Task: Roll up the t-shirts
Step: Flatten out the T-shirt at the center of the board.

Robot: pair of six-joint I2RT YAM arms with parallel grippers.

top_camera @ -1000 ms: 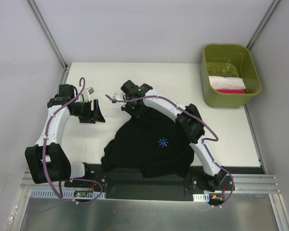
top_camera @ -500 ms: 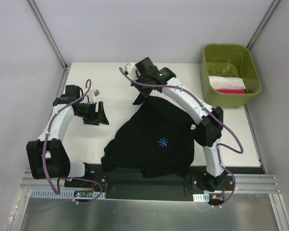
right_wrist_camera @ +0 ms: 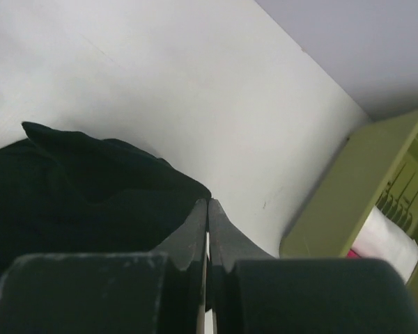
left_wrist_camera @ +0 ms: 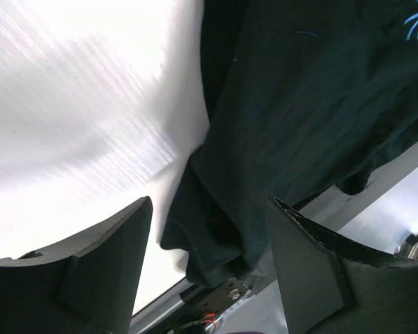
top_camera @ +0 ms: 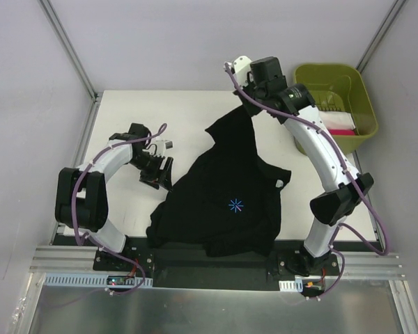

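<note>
Your right tool (top_camera: 245,106) pinches the t-shirt (top_camera: 230,195) upper-centre; left tool (top_camera: 161,174), jaws wide, sits just left of its edge.

We see our right tool (top_camera: 245,106) at 12 o'clock pinching an edge of the black t-shirt (top_camera: 230,188), which stretches up from the table (top_camera: 160,115). At 9 o'clock, our left tool (top_camera: 160,174) gapes beside the shirt.

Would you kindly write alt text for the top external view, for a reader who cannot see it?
The right claw, shut on a black t-shirt, holds one corner pulled toward the table's far edge. The left claw hovers open beside the shirt's left side; a green bin stands far right.
</note>
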